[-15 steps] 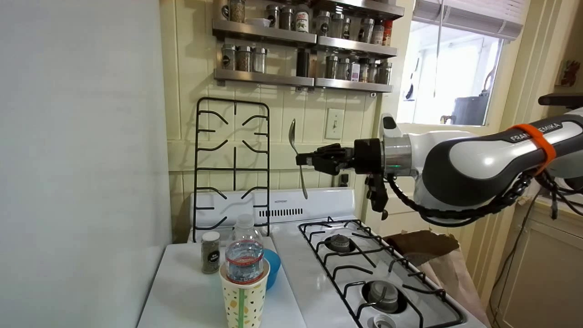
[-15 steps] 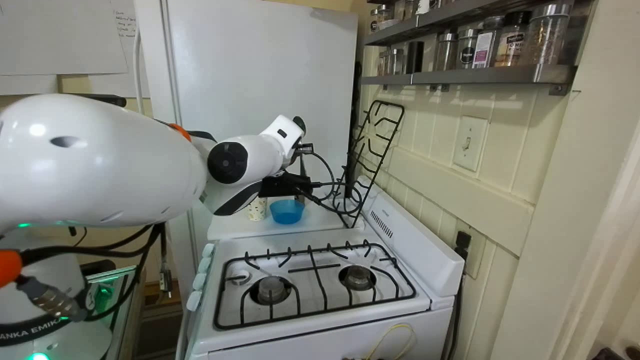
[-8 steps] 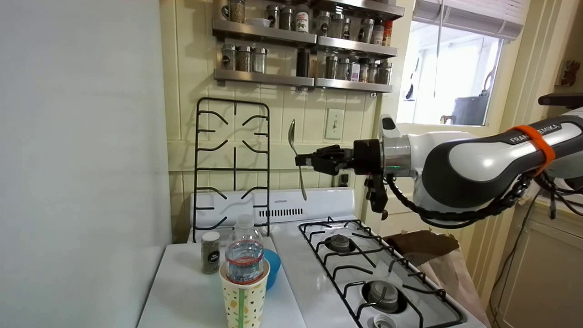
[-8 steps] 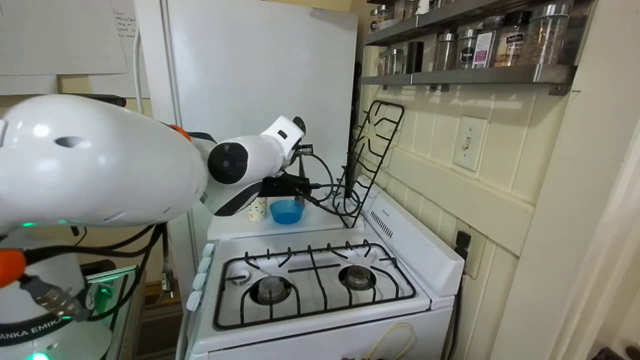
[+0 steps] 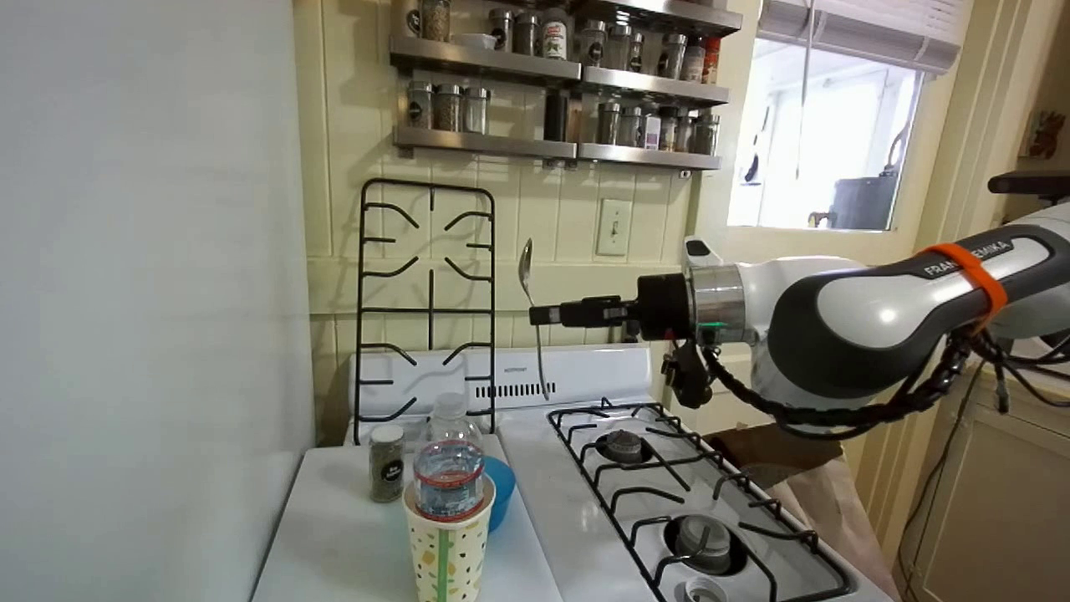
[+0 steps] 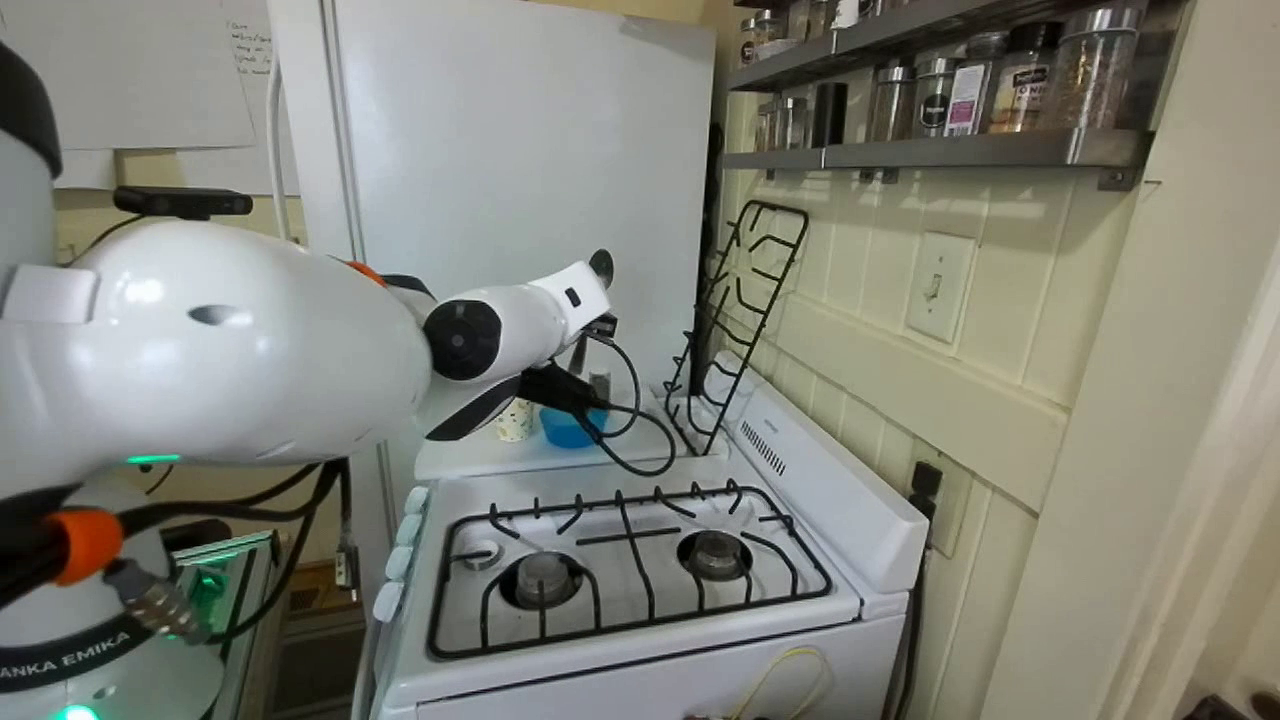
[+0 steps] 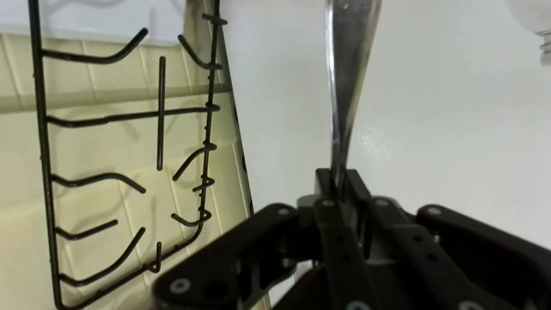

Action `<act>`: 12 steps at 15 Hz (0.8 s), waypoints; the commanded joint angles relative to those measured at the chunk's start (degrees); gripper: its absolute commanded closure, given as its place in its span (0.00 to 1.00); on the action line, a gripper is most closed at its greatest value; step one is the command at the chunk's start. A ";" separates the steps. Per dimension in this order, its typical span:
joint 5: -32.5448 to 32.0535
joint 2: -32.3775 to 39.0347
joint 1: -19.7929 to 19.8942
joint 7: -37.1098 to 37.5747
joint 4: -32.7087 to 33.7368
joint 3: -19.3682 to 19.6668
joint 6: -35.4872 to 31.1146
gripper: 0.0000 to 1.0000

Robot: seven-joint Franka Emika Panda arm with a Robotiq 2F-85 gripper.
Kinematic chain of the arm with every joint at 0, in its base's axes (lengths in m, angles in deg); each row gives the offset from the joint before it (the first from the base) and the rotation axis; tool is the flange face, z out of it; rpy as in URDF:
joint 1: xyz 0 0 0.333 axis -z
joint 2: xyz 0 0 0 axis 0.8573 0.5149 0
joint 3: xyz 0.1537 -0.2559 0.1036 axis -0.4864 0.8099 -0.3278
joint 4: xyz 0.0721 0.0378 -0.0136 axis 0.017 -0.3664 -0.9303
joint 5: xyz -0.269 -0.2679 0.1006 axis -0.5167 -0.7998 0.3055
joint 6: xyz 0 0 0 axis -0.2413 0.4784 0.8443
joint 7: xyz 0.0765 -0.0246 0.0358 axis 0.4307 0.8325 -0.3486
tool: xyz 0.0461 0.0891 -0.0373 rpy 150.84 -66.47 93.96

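Note:
A metal spoon [image 5: 526,266] stands nearly upright in an exterior view, bowl end up and handle hanging down. My gripper [image 5: 545,315] is shut on its middle, level with the lower half of the leaning grate. In the wrist view the spoon [image 7: 349,47] rises from between the black fingertips [image 7: 323,183]. Below and left of the spoon, on the white surface beside the stove, are a spotted paper cup [image 5: 447,556], a clear bottle [image 5: 449,481] overlapping its rim, a blue bowl [image 5: 502,493] and a spice jar [image 5: 386,468]. The fingers are hidden behind the arm in an exterior view showing the bowl [image 6: 565,428].
A black grate [image 5: 430,311] leans against the back wall. Another grate [image 6: 625,535] covers the stove burners. Metal shelves [image 5: 485,144] with several spice jars hang above. A tall white panel [image 6: 530,130] stands beside the counter. Cables [image 6: 640,440] loop from the wrist.
Over the last half second my gripper has come down and slightly left in an exterior view, carrying the spoon, and the hand has turned a little. The counter things have not moved.

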 commanded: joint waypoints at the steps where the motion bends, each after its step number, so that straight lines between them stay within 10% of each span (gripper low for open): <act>1: -2.99 6.89 -2.33 2.43 -0.08 2.36 4.42 0.98; 12: -5.87 18.74 -3.21 0.53 -0.28 5.03 13.47 0.98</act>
